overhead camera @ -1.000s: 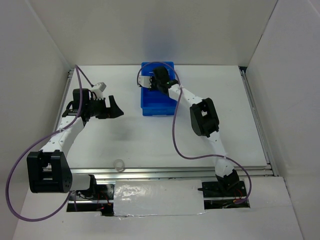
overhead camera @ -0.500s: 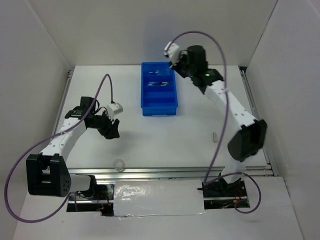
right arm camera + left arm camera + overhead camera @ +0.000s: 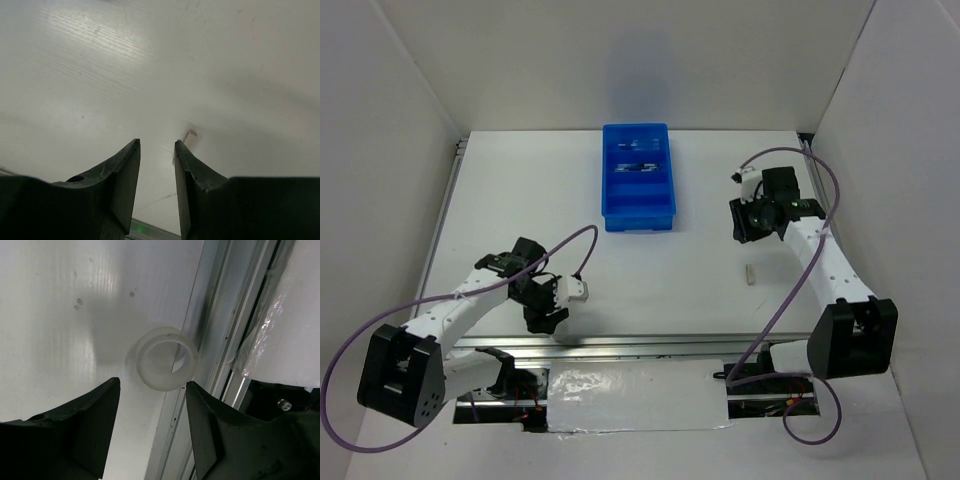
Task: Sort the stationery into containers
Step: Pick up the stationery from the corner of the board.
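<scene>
The clear tape ring [image 3: 165, 359] lies flat at the table's front edge, against the metal rail. My left gripper [image 3: 548, 318] is over it and hides it in the top view. In the left wrist view the left gripper [image 3: 152, 385] is open, with the ring just ahead of its fingertips and not held. The blue tray [image 3: 664, 190] stands at the back centre with dark pens [image 3: 638, 166] in its far compartments. A white eraser stub [image 3: 751, 271] lies on the table at the right. My right gripper [image 3: 745, 225] is open and empty just beyond the stub; in its own view the stub shows by the right fingertip.
A metal rail [image 3: 220, 340] and crinkled plastic sheet [image 3: 285, 315] run along the front edge beside the ring. White walls enclose the table on the left, back and right. The eraser stub is on the table ahead of the right fingertips.
My left gripper moved toward the front edge and came down over the tape ring. My right arm swung from over the tray to the right side of the table and rose.
</scene>
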Controlling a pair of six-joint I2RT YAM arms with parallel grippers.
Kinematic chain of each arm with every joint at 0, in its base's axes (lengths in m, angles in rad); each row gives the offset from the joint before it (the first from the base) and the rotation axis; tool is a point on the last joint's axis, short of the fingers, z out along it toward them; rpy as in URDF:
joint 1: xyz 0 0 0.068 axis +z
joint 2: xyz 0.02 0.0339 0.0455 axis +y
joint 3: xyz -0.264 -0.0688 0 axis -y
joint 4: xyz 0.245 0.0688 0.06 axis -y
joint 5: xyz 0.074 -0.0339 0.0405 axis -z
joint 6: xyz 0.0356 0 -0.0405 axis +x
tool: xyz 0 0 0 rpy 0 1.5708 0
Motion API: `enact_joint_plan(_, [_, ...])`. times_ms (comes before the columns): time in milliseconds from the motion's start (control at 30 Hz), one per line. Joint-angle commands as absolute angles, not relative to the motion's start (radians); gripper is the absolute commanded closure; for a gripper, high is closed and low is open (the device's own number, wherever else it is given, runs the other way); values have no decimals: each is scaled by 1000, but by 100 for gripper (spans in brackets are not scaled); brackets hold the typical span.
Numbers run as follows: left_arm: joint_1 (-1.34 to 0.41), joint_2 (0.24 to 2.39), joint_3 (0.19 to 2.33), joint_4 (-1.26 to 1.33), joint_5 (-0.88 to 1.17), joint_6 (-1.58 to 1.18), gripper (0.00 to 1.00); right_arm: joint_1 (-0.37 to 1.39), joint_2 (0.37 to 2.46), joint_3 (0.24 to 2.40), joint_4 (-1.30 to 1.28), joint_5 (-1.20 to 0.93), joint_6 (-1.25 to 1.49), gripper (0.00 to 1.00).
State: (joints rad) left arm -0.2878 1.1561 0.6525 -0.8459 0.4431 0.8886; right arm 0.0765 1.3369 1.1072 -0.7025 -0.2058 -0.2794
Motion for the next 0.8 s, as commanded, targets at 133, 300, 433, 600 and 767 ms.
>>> enact_joint_plan(133, [-356, 1183, 611, -681, 336, 841, 35, -21, 1209, 1077, -727, -307, -209, 59])
enact_joint_plan(300, [-364, 1201, 621, -657, 331, 824, 35, -41, 1203, 1069, -733, -336, -206, 58])
enact_joint_plan(433, [-367, 1210, 618, -646, 330, 828, 37, -44, 1204, 1062, -729, -348, -207, 58])
enact_joint_plan(600, [-376, 1238, 614, -637, 344, 834, 43, -44, 1213, 1071, -732, -353, -210, 58])
enact_joint_plan(767, [-382, 1255, 591, -635, 347, 851, 47, -51, 1226, 1078, -736, -357, -218, 58])
